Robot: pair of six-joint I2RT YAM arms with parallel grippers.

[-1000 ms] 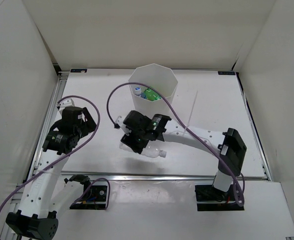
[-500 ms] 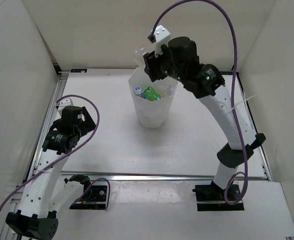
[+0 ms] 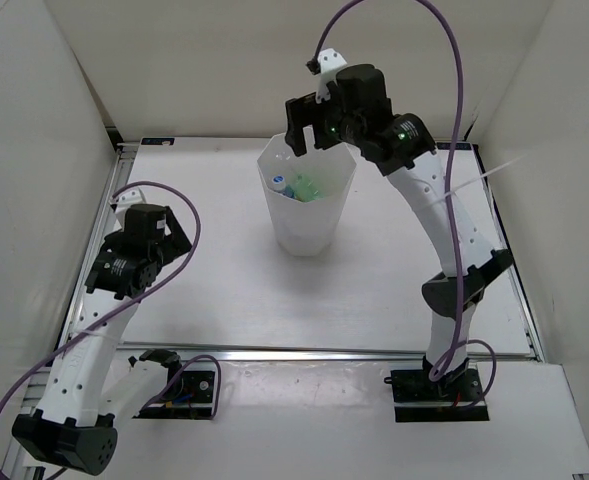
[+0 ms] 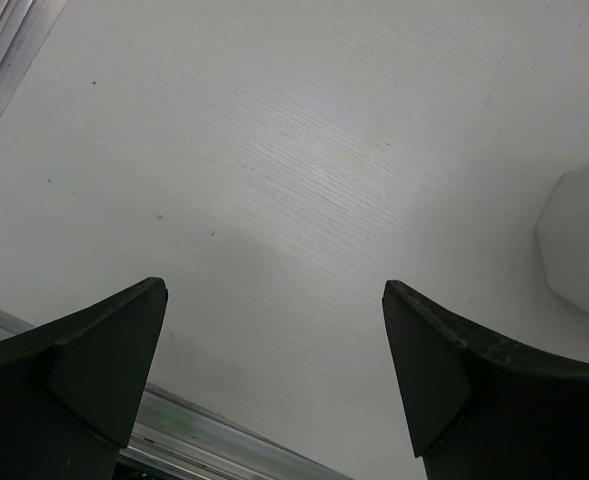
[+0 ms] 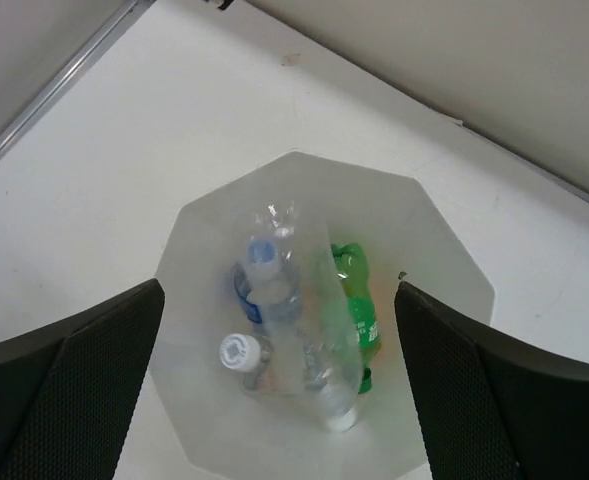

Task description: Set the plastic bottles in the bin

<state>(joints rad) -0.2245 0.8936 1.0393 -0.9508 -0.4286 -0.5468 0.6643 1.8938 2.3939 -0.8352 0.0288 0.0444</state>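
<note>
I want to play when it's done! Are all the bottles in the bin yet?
Nearly or fully done. Inside the bin lie the green bottle, a blue-labelled bottle, the big clear bottle and a white-capped one; an orange one I cannot make out. In hand: nothing; the right gripper hangs open above the bin, and the left gripper is open too. Left: no bottle shows on the table.

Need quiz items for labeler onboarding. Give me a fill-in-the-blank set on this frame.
1. The right pincer hangs above the bin with its jaws ___.
2. The green bottle lies ___ the bin.
3. The left pincer, jaws apart, grips ___.

Missing words: open; inside; nothing.
</note>
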